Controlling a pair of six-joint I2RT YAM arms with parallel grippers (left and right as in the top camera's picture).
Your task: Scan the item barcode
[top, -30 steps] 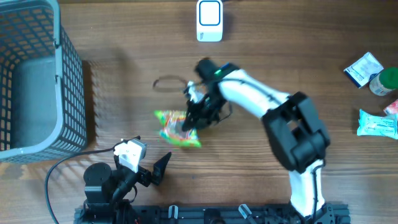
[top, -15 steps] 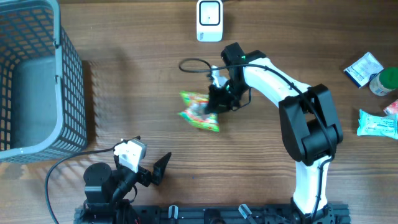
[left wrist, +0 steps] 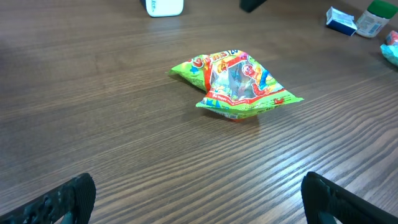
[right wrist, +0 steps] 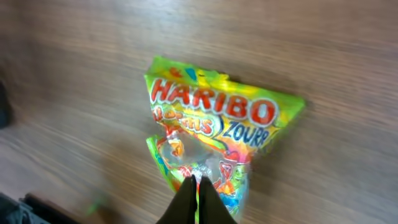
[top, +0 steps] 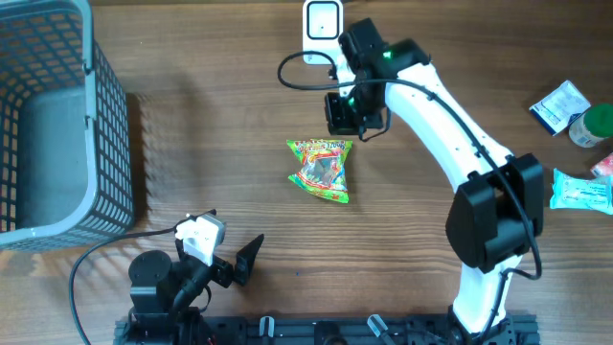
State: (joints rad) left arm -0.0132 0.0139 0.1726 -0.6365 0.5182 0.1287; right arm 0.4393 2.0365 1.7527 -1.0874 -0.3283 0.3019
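Note:
The item, a green and red Haribo candy bag (top: 322, 171), lies on the wooden table, also in the left wrist view (left wrist: 239, 84); no barcode shows. My right gripper (top: 344, 113) hovers up and to the right of the bag, just below the white scanner (top: 323, 30). Its fingers are shut with nothing between them. In the right wrist view the closed tips (right wrist: 198, 186) overlap the bag (right wrist: 217, 130) lying below. My left gripper (left wrist: 200, 208) stands wide open near the table's front edge, with the bag well ahead of it.
A grey plastic basket (top: 113, 134) fills the far left. At the right edge lie a blue-white packet (top: 560, 103), a green-lidded bottle (top: 594, 125) and a pale wrapped packet (top: 580, 189). A black cable (top: 292, 75) loops left of the right wrist.
The right arm carried the bag up and to the right, then the bag came free onto the table while the shut gripper moved on toward the scanner. The left arm stayed still.

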